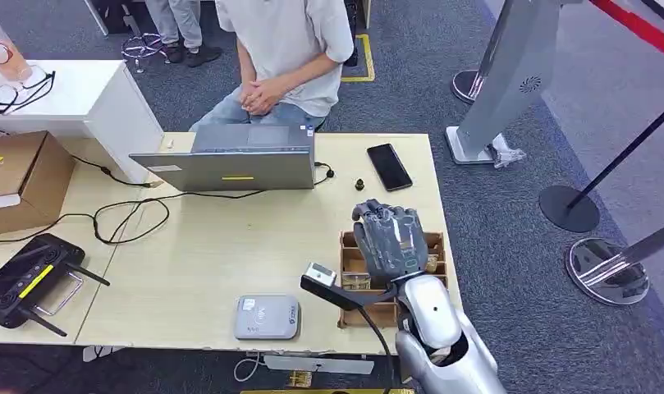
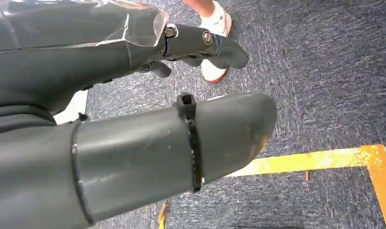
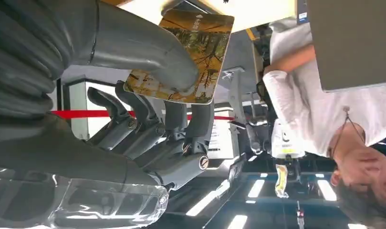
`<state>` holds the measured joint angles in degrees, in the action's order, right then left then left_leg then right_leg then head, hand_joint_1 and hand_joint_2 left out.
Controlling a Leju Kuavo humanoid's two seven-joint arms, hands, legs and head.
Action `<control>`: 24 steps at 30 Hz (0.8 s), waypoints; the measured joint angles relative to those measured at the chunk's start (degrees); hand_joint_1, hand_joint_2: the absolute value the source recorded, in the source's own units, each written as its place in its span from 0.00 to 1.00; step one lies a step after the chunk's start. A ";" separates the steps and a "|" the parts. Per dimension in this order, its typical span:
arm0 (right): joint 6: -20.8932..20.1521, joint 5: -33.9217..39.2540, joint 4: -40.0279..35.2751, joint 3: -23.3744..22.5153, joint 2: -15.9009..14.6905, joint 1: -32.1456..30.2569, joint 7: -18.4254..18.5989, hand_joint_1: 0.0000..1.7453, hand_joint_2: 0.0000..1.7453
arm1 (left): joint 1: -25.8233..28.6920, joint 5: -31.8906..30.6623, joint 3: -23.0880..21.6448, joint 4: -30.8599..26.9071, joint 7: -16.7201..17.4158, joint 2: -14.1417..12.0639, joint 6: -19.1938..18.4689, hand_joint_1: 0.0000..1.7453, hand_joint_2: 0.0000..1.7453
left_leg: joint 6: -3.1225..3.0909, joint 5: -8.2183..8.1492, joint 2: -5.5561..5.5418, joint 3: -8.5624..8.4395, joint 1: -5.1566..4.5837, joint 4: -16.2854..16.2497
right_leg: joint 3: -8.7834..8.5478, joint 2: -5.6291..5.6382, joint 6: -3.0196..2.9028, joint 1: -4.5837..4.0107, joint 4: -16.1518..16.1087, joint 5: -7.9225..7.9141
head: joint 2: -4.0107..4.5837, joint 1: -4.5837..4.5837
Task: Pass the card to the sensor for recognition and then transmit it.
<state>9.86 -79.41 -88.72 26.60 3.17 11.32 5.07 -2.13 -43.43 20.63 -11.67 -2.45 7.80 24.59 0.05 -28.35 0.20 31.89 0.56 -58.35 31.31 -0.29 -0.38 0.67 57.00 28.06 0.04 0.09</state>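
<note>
1. The card, printed with a yellow and green picture, is pinched in the right hand between the thick grey thumb and the darker fingers; in the right wrist view the thumb lies across its face.
2. The right hand is raised just above the wooden card box, which stands at the table's near right corner.
3. The grey sensor pad lies flat on the table just left of the box, at the near edge, apart from the hand.
4. A black phone lies beyond the box, toward the far edge.
5. A grey laptop stands far left of the box, with a person in a white shirt seated behind it, hands clasped.
6. A black controller with antennas lies well left of the box, past a loop of black cable.
7. The left hand hangs over blue carpet, holding nothing; how its fingers lie I cannot tell.
</note>
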 joint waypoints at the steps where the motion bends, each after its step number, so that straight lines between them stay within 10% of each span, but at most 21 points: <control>1: 0.11 0.24 -0.15 0.00 0.00 0.00 -0.17 1.00 1.00 | 0.00 0.00 0.04 0.00 0.00 0.00 0.02 0.00 0.00 | 0.00 0.00 0.00 0.00 0.00 0.00 | 0.00 0.00 0.00 0.00 0.00 0.00 | 0.00 0.00; 24: 9.77 17.29 1.68 1.71 1.14 2.06 -11.52 1.00 1.00 | -0.01 -0.37 1.31 0.00 0.00 0.35 0.68 0.00 0.00 | 0.00 0.00 0.00 0.01 0.00 0.00 | 0.00 -0.01 0.00 0.00 0.01 0.00 | 0.00 0.00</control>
<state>19.63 -62.12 -87.03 28.30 4.31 13.38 -6.45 -2.14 -43.80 21.94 -11.67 -2.45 8.15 25.27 0.05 -28.35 0.20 31.90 0.56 -58.35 31.31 -0.29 -0.38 0.67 57.01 28.06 0.04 0.09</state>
